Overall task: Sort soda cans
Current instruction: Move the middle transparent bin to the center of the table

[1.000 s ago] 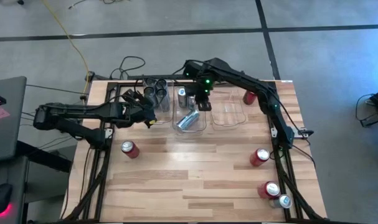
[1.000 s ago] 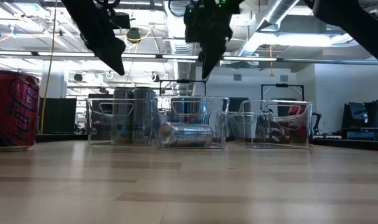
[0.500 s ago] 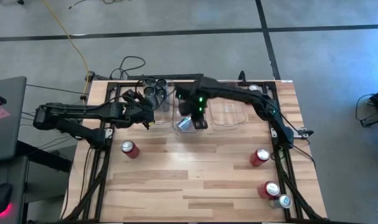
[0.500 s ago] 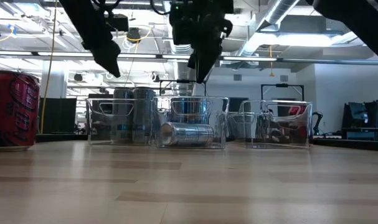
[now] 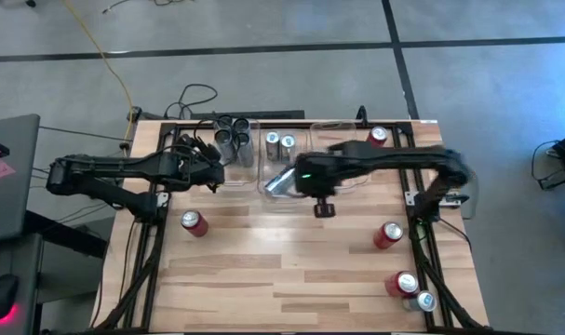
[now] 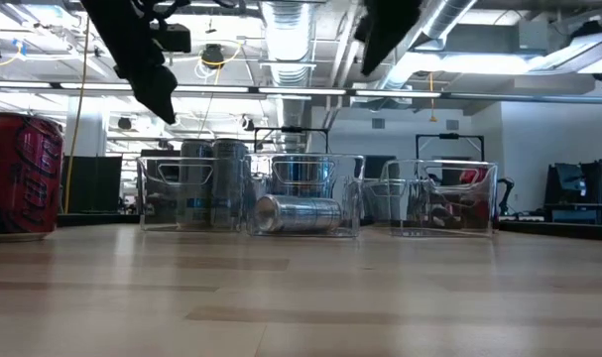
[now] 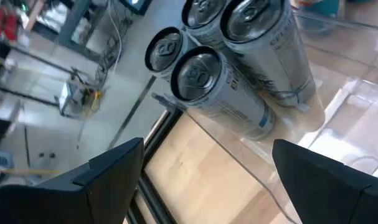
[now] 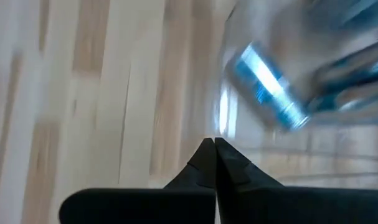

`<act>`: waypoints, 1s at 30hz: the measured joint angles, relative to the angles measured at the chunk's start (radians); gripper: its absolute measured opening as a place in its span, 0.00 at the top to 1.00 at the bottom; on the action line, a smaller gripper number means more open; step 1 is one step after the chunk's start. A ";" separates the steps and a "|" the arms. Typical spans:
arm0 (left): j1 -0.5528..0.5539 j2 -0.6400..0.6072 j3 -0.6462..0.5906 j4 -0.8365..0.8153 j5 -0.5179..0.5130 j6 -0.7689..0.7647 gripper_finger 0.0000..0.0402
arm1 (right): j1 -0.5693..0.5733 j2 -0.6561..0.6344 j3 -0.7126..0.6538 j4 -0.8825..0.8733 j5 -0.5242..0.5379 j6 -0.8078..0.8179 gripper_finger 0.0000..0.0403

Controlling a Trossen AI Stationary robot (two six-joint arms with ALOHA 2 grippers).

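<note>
A silver-blue can (image 5: 280,182) lies on its side in the middle clear bin (image 5: 302,192), with two more upright behind it. Dark grey cans (image 7: 223,93) stand in the left bin (image 5: 248,166). Red cans (image 5: 387,234) are scattered on the wooden surface (image 5: 282,261). The right gripper (image 8: 213,163) hangs just beside the middle bin, pinched together and empty. The left gripper (image 7: 204,174) hovers wide apart by the grey cans, holding nothing.

Table (image 5: 291,261): pale wood planks. Bins (image 5: 343,172): clear plastic. Dark grey cans (image 7: 223,93), black tops. Toppled can (image 8: 266,87): silver-blue. Loose cans (image 5: 387,234): red. Arms (image 5: 114,172): black. Cable (image 5: 114,70): yellow.
</note>
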 joint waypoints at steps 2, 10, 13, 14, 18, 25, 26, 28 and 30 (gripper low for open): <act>0.000 -0.020 -0.043 0.076 -0.001 0.073 0.13 | 0.001 -0.126 -0.154 0.178 0.014 0.034 0.98; 0.030 -0.160 -0.224 0.463 0.198 0.383 0.13 | 0.037 -0.428 -0.766 1.026 -0.025 0.207 0.98; 0.064 -0.217 -0.284 0.588 0.384 0.459 0.13 | 0.074 -0.406 -0.895 1.349 -0.051 0.253 0.98; 0.076 -0.234 -0.302 0.621 0.443 0.480 0.13 | 0.079 -0.398 -0.906 1.402 -0.054 0.220 0.98; 0.120 -0.296 -0.360 0.698 0.597 0.521 0.15 | 0.059 -0.397 -0.872 1.321 -0.002 0.174 0.97; 0.133 -0.379 -0.372 0.694 0.675 0.511 0.18 | 0.018 -0.319 -0.817 1.123 0.059 0.137 0.75; 0.133 -0.391 -0.372 0.694 0.681 0.508 0.18 | 0.017 -0.296 -0.807 1.126 0.059 0.137 0.69; 0.133 -0.415 -0.372 0.694 0.700 0.504 0.18 | 0.017 -0.246 -0.786 1.116 0.066 0.130 0.58; 0.133 -0.438 -0.372 0.687 0.703 0.498 0.18 | 0.017 -0.197 -0.761 1.115 0.091 0.111 0.47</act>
